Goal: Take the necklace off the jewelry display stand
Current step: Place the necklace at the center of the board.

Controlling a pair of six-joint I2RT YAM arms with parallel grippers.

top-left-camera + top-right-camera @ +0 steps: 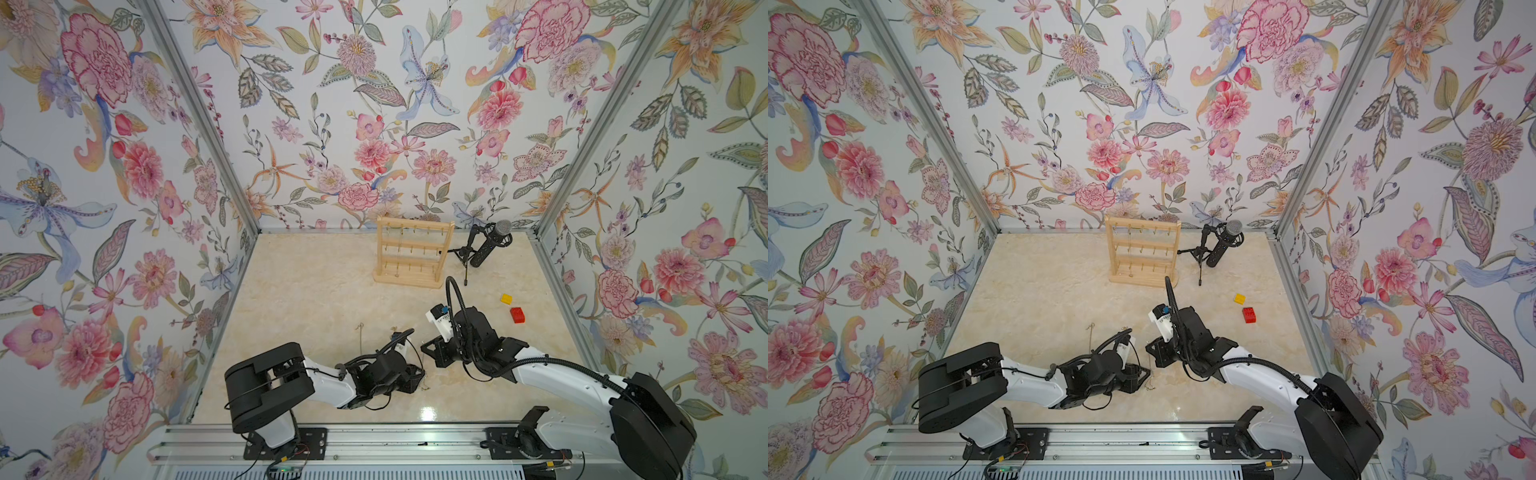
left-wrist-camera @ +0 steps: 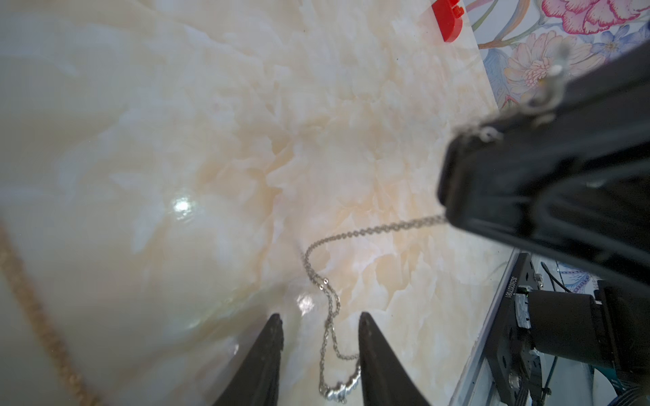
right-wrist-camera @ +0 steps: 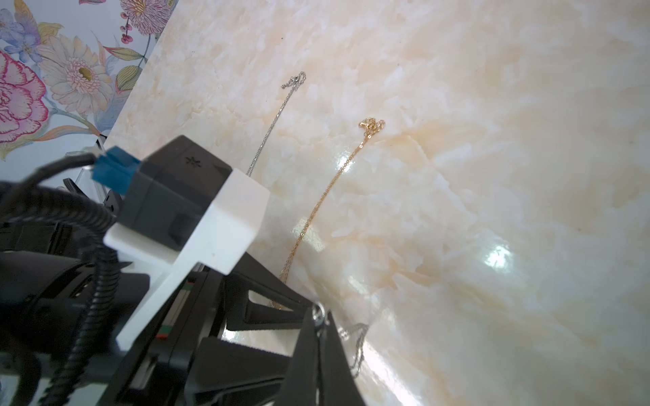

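Nearest the lens, left gripper [image 2: 320,316], jaws parted astride the thin silver chain necklace [image 2: 369,230], part-laid on the cream marble tabletop [image 2: 176,123] and pinched at its clasp end by the closed right gripper [image 3: 318,318]; well clear of the light wooden jewelry display stand [image 1: 409,280], it seemingly needs only release.

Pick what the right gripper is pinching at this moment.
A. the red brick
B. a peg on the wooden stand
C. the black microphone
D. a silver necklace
D: in the right wrist view the right gripper is shut on the clasp end of the silver necklace. The rest of the chain trails onto the table, between the parted fingers of the left gripper.
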